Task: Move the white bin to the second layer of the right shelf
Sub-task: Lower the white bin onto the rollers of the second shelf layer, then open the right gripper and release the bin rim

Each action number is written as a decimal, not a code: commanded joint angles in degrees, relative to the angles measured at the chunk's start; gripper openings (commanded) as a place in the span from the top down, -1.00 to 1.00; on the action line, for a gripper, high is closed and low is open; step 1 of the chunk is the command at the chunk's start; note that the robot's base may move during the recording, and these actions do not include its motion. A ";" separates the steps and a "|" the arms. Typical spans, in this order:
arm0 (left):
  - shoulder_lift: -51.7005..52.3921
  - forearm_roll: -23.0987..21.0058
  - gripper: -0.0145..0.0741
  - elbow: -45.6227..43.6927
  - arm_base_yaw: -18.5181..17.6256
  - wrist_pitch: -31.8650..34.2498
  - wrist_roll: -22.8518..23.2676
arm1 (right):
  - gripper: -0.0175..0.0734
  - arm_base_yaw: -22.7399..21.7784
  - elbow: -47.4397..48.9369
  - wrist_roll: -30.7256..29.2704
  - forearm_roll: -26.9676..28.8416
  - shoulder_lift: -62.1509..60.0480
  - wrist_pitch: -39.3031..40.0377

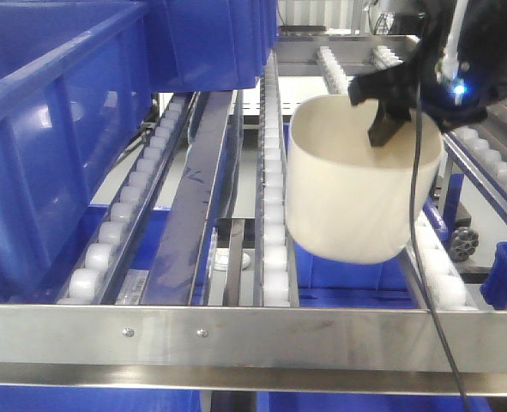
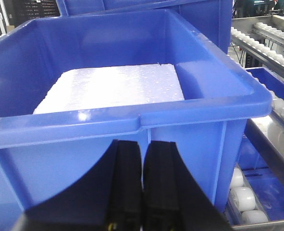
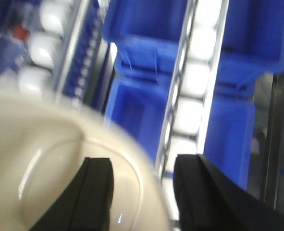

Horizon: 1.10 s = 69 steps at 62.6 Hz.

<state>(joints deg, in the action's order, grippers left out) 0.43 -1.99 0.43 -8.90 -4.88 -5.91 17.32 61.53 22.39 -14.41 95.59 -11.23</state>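
While my left end effector (image 2: 142, 192) sits clenched before a blue plastic crate (image 2: 132, 120), my right end effector (image 1: 389, 107) is open at the glossy cream-white plastic tub's (image 1: 352, 193) rim, one finger inside, above the steel roller-rail shelf level (image 1: 274, 257).

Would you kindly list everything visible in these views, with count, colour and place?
white bin: one, cream-white, over the roller rails right of centre, the open right gripper at its far rim.
roller rails: several, steel with white rollers, running back along the rack level.
front bar: one, steel with screws, across the near edge.
blue crates: at least two on the rack's left side, more below the rails.
foam sheet: one, white, lying inside the near blue crate.
right gripper: black, one finger inside the bin, one outside.
left gripper: black, fingers together, before the near crate's wall.
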 commanded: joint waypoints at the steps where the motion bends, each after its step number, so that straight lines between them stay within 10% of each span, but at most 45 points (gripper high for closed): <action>1: 0.80 -0.03 0.48 2.11 -0.06 4.88 -0.10 | -0.28 -0.83 1.66 0.09 -0.24 -3.98 3.96; 46: 0.80 -0.03 0.48 2.11 -0.06 4.88 -0.10 | -0.25 -1.13 0.29 0.09 -0.24 -17.24 3.81; 69: 0.80 -0.03 0.48 2.11 -0.06 4.88 -0.10 | 0.37 -4.34 -14.94 0.09 -0.24 -35.18 15.24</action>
<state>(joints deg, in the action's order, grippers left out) 0.43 -1.99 0.43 -8.90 -4.88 -5.91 14.27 47.79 22.39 -14.41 64.46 -1.39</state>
